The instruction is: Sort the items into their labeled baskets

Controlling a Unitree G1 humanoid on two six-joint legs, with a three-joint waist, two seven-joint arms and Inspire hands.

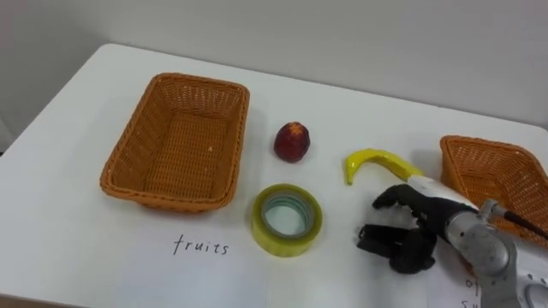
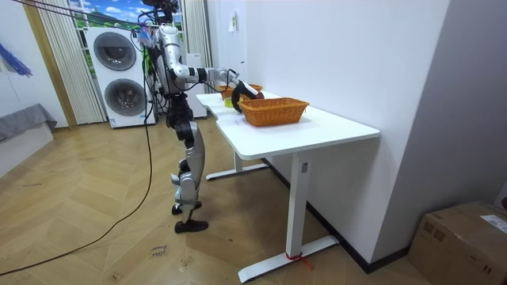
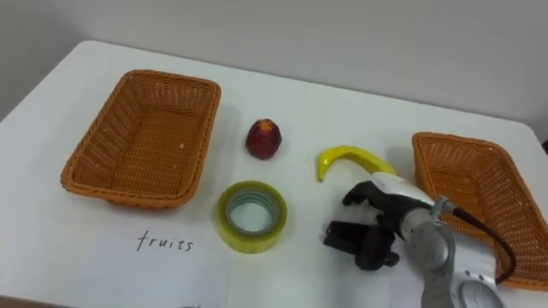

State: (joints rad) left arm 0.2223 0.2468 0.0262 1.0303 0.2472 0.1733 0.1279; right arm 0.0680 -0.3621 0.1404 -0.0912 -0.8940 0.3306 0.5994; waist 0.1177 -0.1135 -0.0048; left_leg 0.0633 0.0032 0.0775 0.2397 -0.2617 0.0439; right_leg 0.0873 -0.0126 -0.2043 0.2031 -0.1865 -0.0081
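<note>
A red peach-like fruit (image 1: 292, 142) lies mid-table, right of the empty wicker basket (image 1: 128, 145) that has "fruits" handwritten in front of it. A yellow banana (image 1: 377, 160) lies further right. A roll of yellow tape (image 1: 261, 224) lies flat in front of the fruit. A second wicker basket (image 1: 479, 154) stands at the right edge and looks empty. My right hand (image 1: 419, 231) hovers low just in front of the banana, between the tape and the right basket. Its dark fingers are loosely bent, with the thumb apart and nothing held.
The white table (image 1: 103, 257) has bare room along its front and behind the things. In the room view I stand at the table's (image 2: 317, 131) far end with an arm stretched over it. Two stacked washing machines (image 2: 119, 75) stand behind me. A cardboard box (image 2: 467, 237) sits at the lower right.
</note>
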